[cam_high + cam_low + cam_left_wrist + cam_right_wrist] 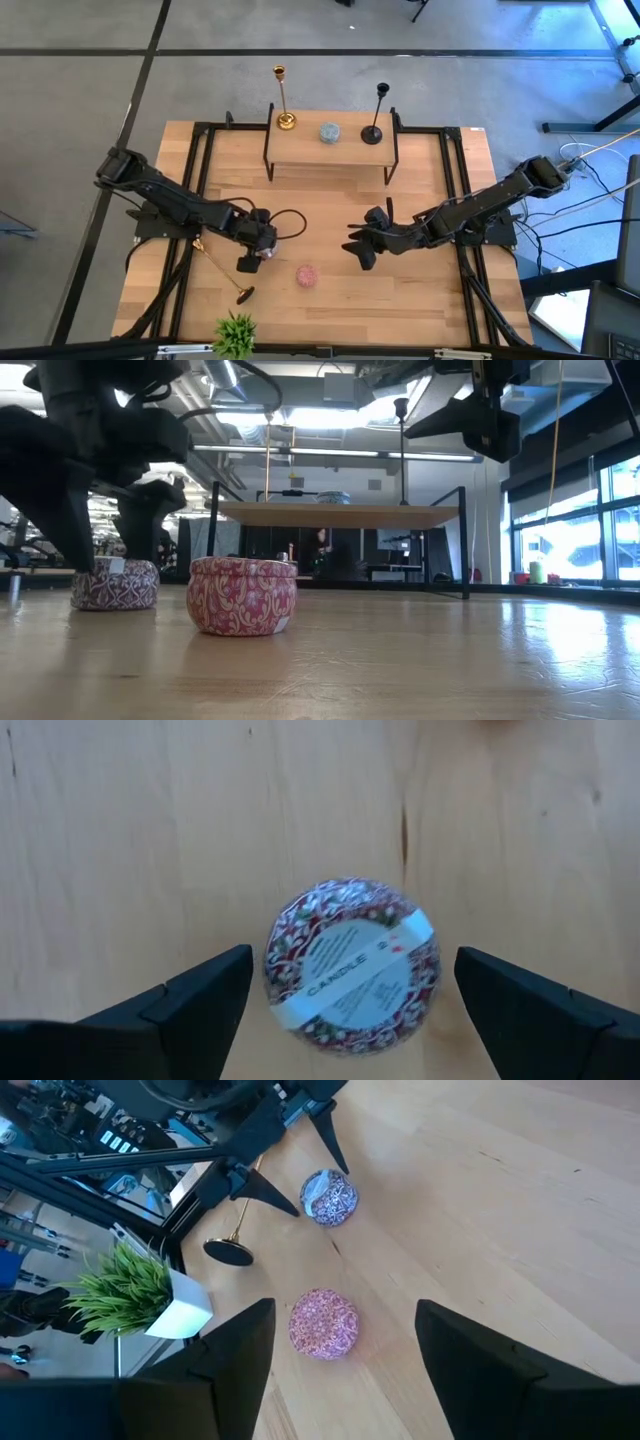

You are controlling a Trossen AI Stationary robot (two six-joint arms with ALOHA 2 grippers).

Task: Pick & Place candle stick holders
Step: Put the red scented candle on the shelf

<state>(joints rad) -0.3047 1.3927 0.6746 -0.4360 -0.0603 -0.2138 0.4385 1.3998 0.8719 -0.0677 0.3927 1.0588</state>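
I have the left gripper (345, 1010) hanging just above the table with its fingers spread wide on either side of a patterned candle tin (350, 963), not touching it, while a gold holder (283, 97) and a black holder (375, 112) already stand upright on the small raised shelf (330, 152), with a bluish tin (329, 132) between them. The third gold holder (222, 270) lies tipped over on the table (400, 300) close to that arm, beside the little potted plant (236, 335), so I judge it is the one left to fetch. My right gripper (345, 1370) reaches in from the right, fingers apart and empty, pointing toward the pink tin (323, 1323).

Overhead straight down, low level across table (420, 670), left wrist camera close downward, right wrist camera slanting from farther off, sharing pink tin (242, 595).
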